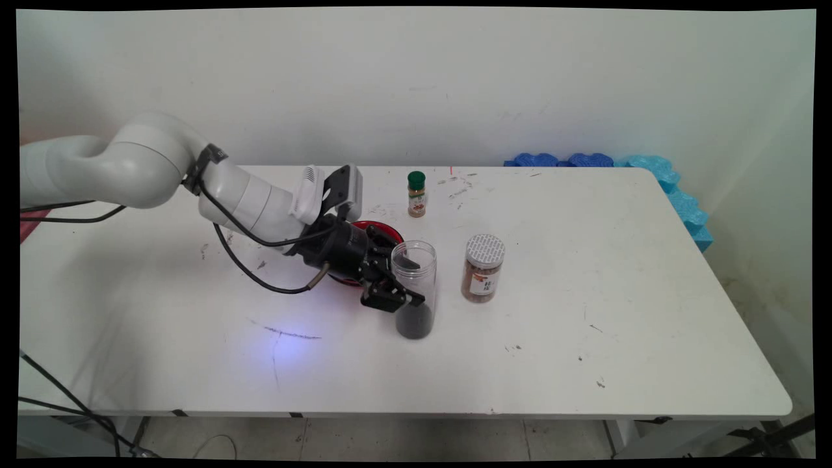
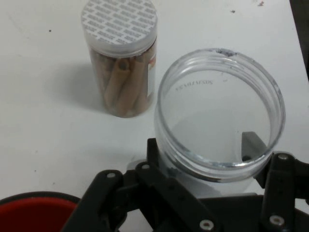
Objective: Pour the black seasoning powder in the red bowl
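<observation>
A clear lidless jar point(image 1: 416, 311) with dark contents at its bottom stands upright near the table's middle. My gripper point(image 1: 409, 281) comes in from the left and is shut on its upper half, one finger on each side of the wall. In the hand view the jar's open mouth point(image 2: 218, 92) sits just above my gripper point(image 2: 205, 157), whose fingers press against it. A red bowl point(image 1: 377, 228) lies right behind the hand, mostly hidden by it, and its rim point(image 2: 29, 212) shows at the hand view's lower left.
A jar of brown sticks with a patterned white lid point(image 1: 483, 269) point(image 2: 122, 72) stands a short way right of the held jar. A small green-capped spice bottle point(image 1: 416, 194) stands farther back. Blue foam point(image 1: 673, 185) lines the table's far right edge.
</observation>
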Robot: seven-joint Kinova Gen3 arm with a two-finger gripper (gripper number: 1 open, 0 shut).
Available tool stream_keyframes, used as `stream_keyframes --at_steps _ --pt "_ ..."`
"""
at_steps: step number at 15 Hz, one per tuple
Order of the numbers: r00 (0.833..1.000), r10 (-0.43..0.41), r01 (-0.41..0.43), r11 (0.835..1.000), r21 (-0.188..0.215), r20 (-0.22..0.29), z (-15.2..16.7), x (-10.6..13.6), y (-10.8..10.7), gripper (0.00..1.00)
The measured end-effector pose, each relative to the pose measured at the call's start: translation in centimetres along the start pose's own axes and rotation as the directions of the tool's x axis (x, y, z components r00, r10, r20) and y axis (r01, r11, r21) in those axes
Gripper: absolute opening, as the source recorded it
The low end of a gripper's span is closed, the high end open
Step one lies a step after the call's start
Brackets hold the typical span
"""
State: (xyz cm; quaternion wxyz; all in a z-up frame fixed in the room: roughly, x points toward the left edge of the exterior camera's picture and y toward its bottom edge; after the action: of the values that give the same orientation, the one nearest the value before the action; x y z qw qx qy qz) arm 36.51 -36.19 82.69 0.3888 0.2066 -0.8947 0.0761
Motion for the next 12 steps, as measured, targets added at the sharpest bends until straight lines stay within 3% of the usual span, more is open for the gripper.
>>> stream_keyframes --at_steps 6,12 --pt "1.000 0.015 -0.016 1.000 -0.025 -0.023 -1.7 0.5 0.1 0.00" --pt "0.998 0.009 -0.011 0.999 -0.043 -0.056 -6.5 2.2 -0.3 0.00"
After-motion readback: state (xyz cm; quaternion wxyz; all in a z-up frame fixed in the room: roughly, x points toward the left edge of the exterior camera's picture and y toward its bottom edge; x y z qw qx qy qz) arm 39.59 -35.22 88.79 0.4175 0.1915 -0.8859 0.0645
